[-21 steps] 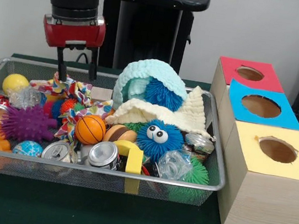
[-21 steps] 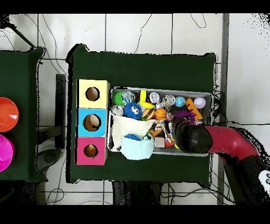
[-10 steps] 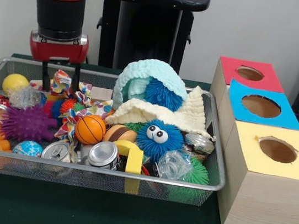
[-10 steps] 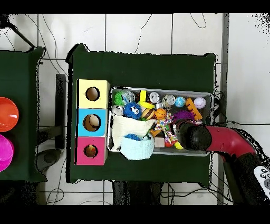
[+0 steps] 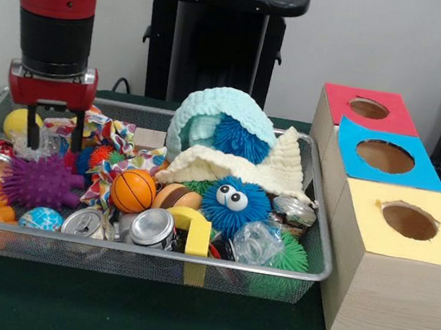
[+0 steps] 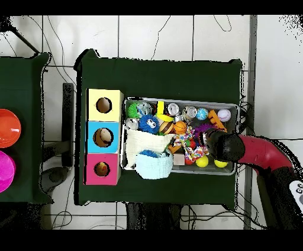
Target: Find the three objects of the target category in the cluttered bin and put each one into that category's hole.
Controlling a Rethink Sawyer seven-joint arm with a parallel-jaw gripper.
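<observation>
A wire mesh bin (image 5: 191, 256) holds a heap of toys. My gripper (image 5: 53, 141) stands open at the bin's left end. Its tips are just above the toys, the left one in front of a clear crinkled ball (image 5: 40, 145) and the right one to the right of it. A yellow ball (image 5: 18, 121) lies just behind it and a purple spiky ball (image 5: 40, 181) just in front. A small basketball (image 5: 132, 190), two cans (image 5: 152, 227) and a blue fuzzy ball with eyes (image 5: 234, 202) lie toward the middle. In the overhead view the arm (image 6: 225, 145) covers the gripper.
Three boxes with round holes stand to the right of the bin: red (image 5: 368, 109), blue (image 5: 386, 156), yellow (image 5: 410, 222). A mint knit hat (image 5: 221, 116) over a blue fuzzy ball and a cream cloth (image 5: 279, 170) pile up high at the bin's back.
The arm has moved to the left in the front view and come lower, from above the ribbon toy to the clear ball. The gripper has stayed open.
</observation>
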